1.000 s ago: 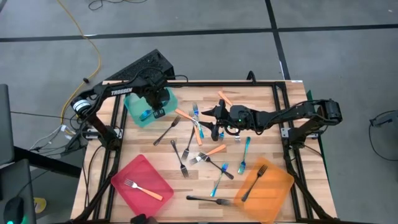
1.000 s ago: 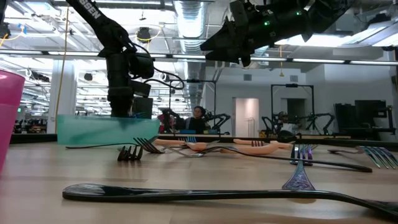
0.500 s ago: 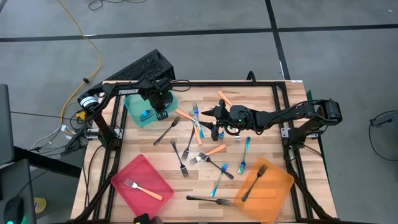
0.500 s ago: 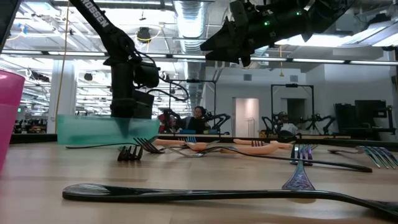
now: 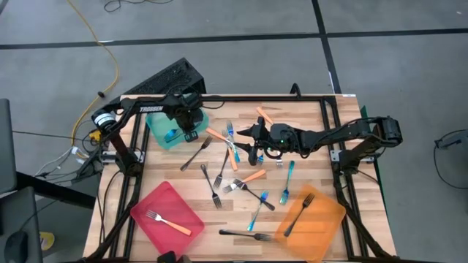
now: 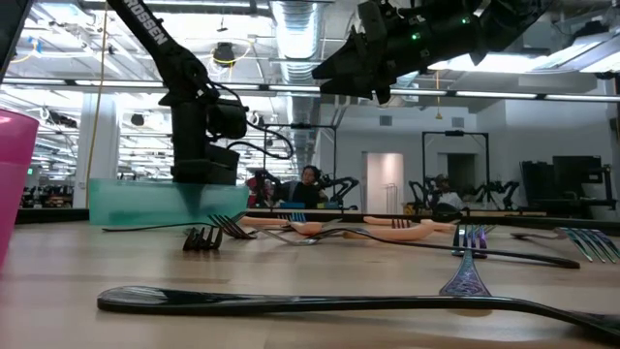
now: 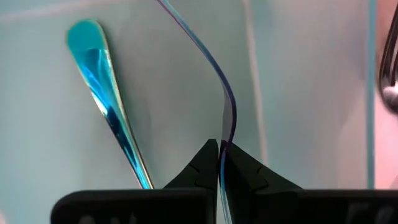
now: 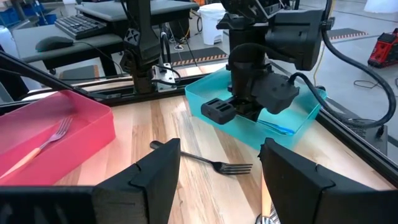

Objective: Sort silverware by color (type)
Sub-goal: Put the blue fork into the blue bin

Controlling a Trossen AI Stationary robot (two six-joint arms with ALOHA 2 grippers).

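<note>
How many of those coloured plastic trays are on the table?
3. The teal tray sits at the far left corner under the left arm, the red tray at the near left, and the orange tray at the near right. None looks hidden.

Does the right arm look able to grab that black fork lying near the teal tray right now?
Probably yes. The right gripper hangs open above the table, and the black fork lies flat on bare wood before it, nothing covering it.

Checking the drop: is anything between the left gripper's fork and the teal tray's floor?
Nothing visible. The left gripper holds the blue fork over bare teal tray; another blue fork lies beside it.
</note>
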